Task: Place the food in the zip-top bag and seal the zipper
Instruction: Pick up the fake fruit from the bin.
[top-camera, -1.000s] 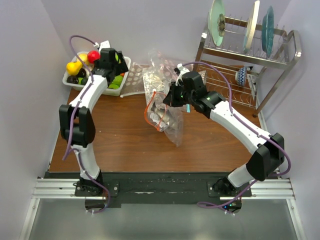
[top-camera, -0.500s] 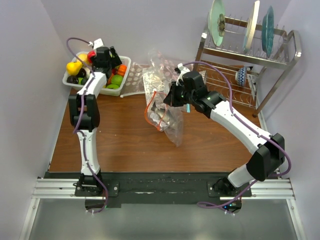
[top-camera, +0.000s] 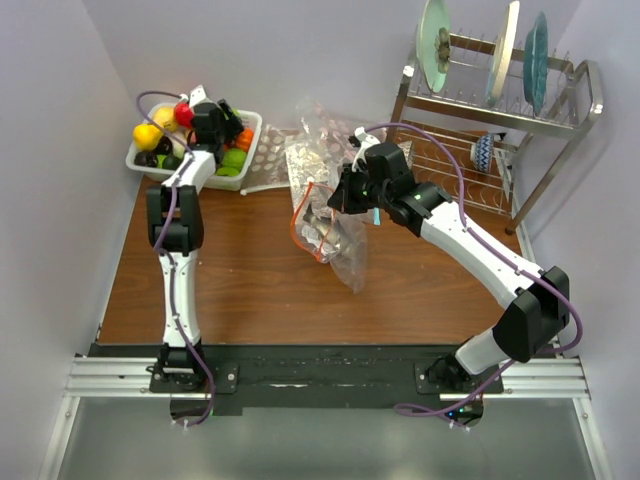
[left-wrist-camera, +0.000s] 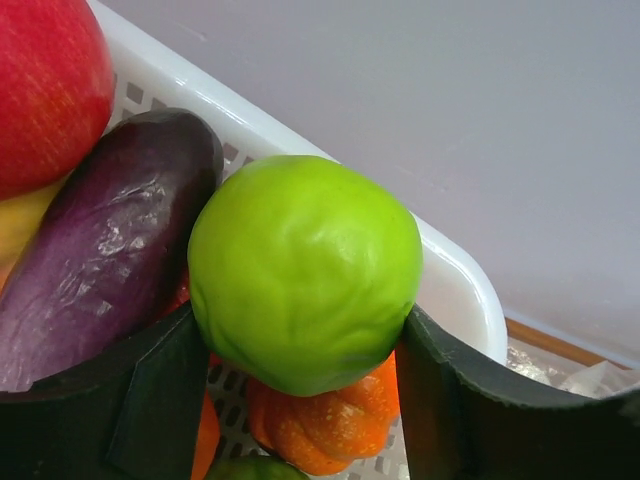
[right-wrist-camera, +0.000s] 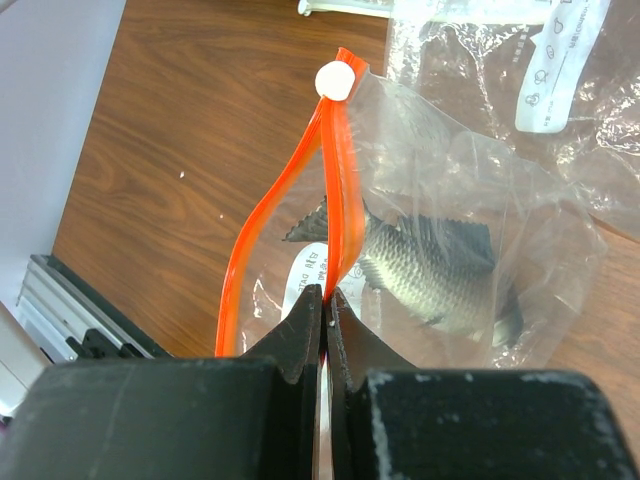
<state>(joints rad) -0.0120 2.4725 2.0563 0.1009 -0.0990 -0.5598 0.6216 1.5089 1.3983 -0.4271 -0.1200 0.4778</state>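
Reaching basket (left-wrist-camera: 455, 275), left fingers (left-wrist-camera: 150, 400) clasp green fruit (left-wrist-camera: 305, 270); right fingers (right-wrist-camera: 290, 345) pinch zipper (right-wrist-camera: 340, 200).

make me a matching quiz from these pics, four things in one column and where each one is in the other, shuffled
1 green fruit
2 purple eggplant
3 orange-red zipper
4 plates

a upright in the dish rack
b between the left gripper's fingers
c pinched by the right gripper
d in the white basket, beside the green fruit

Pairs: 1-b; 2-d; 3-c; 4-a
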